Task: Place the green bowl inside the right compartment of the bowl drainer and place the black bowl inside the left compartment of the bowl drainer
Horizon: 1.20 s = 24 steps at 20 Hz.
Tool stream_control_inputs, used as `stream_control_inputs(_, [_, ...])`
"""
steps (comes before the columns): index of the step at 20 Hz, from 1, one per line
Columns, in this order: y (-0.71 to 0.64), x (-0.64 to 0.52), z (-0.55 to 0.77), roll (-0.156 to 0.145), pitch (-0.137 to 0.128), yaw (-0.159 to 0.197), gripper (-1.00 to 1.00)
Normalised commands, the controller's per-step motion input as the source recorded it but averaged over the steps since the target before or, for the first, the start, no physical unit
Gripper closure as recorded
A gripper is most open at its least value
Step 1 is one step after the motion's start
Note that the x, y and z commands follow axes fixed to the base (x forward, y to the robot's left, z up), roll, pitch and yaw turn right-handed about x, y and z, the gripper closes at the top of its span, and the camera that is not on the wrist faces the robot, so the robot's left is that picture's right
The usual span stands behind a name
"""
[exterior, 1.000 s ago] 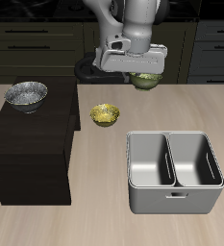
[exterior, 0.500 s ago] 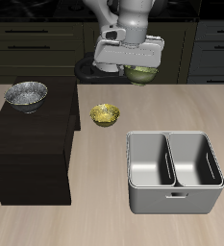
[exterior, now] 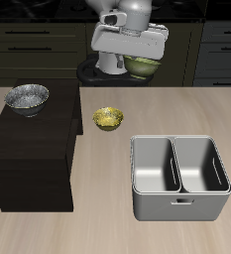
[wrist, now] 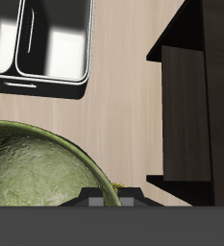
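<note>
High above the back of the table, my gripper (exterior: 137, 60) is shut on the rim of the green bowl (exterior: 143, 67). In the wrist view the green bowl (wrist: 37, 173) fills the space beside my gripper (wrist: 112, 195). The black bowl (exterior: 28, 96) rests on top of the dark cabinet (exterior: 33, 149), far from the gripper. The bowl drainer (exterior: 179, 203) stands near the table's front edge with nothing in either well. From the wrist, the bowl drainer (wrist: 48, 85) lies well below.
A yellow-gold bowl (exterior: 108, 118) sits on the table between the dark cabinet and the drainer. In the wrist view the cabinet (wrist: 195, 106) rises beside the bare tabletop. Dark kitchen cupboards line the back.
The gripper has lifted the green bowl higher and drifted slightly toward the cabinet side. The other bowls and the drainer have stayed put.
</note>
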Motion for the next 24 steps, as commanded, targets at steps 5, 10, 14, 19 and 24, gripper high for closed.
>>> stream_control_inputs(5, [-0.06, 0.24, 0.06, -0.012, 0.017, 0.010, 1.00])
stream_control_inputs(10, [-0.08, 0.35, 0.08, -0.015, 0.038, -0.006, 1.00])
stream_control_inputs(14, [-0.01, 0.30, 0.16, -0.015, -0.005, 0.002, 1.00])
stream_control_inputs(19, [0.04, 0.32, 0.17, 0.024, 0.001, -0.017, 1.00])
stream_control_inputs(24, [0.05, 0.29, 0.09, 0.026, 0.011, -0.013, 1.00])
